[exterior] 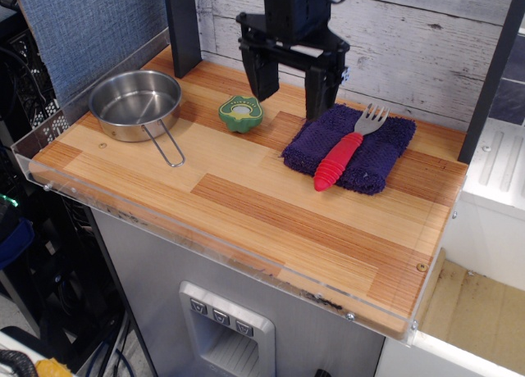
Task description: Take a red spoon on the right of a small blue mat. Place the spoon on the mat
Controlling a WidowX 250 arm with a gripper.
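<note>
The red spoon (342,152), a thick ribbed red handle with a grey tined head, lies diagonally on the small blue mat (380,150), its handle end reaching the mat's front edge. The mat is a dark navy fuzzy cloth at the back right of the wooden table. My gripper (290,92) hangs open and empty above the table, up and to the left of the mat, between it and the green toy. Its black fingers (318,90) are spread wide and hold nothing.
A green pepper-shaped toy (239,113) sits left of the mat. A steel pan (135,103) with a wire handle stands at the back left. A dark post (182,26) rises behind the pan. A clear rim (205,233) edges the table front.
</note>
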